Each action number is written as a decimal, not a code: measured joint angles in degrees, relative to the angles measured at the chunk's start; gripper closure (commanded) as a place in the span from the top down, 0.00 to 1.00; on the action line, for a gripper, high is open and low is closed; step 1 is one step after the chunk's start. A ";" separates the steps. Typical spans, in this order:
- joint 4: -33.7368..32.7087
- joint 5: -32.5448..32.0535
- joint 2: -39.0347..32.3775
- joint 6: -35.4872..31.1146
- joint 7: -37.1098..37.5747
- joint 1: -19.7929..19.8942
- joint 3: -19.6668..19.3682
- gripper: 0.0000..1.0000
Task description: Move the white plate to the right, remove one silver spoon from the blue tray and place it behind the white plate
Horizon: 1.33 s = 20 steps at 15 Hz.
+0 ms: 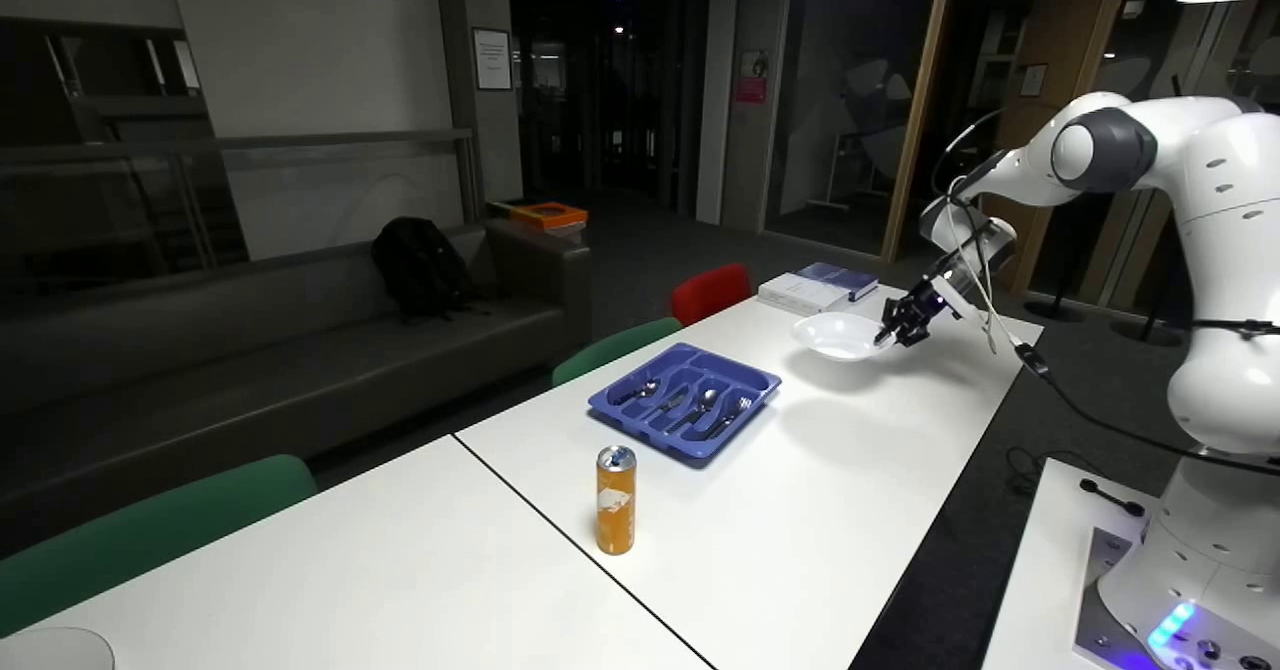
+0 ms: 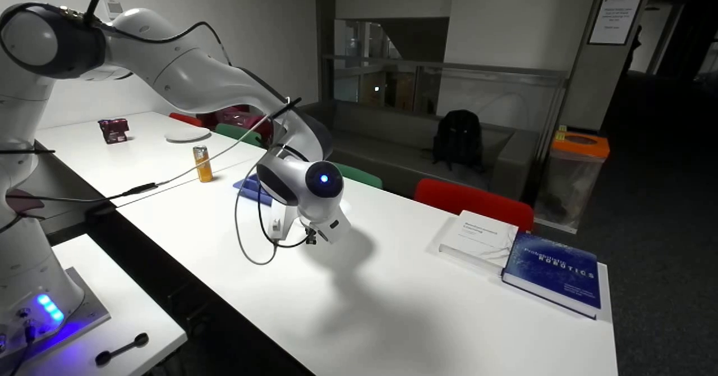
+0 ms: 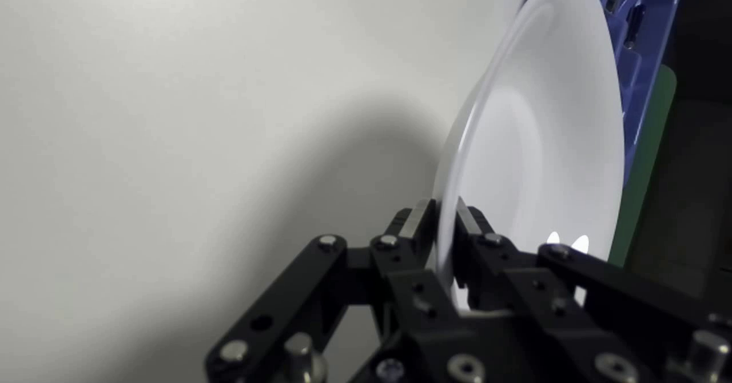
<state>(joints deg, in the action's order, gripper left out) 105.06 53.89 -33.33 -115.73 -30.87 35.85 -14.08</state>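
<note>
White plate (image 1: 838, 336), one, tilted above the table (image 1: 800, 510), right of the blue tray (image 1: 718, 369) in an exterior view, rim gripped by the jaws; risk: it may swing or slip and drop, the one-edge pinch leaving its opposite side unsupported
</note>
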 measured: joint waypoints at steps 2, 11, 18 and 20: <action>0.00 -0.04 -0.81 -0.04 0.00 0.00 0.00 0.03; -2.02 -0.15 -6.91 -0.04 0.00 0.79 -0.06 0.03; -3.13 -0.99 -7.52 -0.01 -0.01 1.82 -0.06 0.03; -3.33 -1.20 -7.72 0.02 -0.12 1.90 -0.06 0.03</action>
<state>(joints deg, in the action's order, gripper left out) 101.73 52.68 -41.05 -115.72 -30.99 37.75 -14.14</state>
